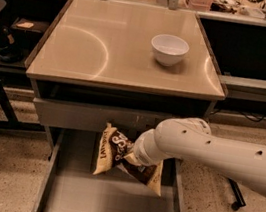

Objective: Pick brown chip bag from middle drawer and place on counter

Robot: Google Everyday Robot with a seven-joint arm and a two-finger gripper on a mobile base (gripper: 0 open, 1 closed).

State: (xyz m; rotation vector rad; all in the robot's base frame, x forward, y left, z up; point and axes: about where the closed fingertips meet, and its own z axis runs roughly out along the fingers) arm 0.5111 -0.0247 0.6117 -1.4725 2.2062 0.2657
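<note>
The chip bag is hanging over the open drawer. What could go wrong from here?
The brown chip bag hangs crumpled at the gripper, above the middle drawer; it could slip and drop back in. Its top sits right by the drawer front above, so it might snag there or on the counter edge going up. The white bowl stands on the counter and could get bumped.

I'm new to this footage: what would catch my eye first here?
A white arm reaches over the open drawer, its end effector holding a brown bag above the drawer floor. Behind it, a white bowl sits on the beige counter.
</note>
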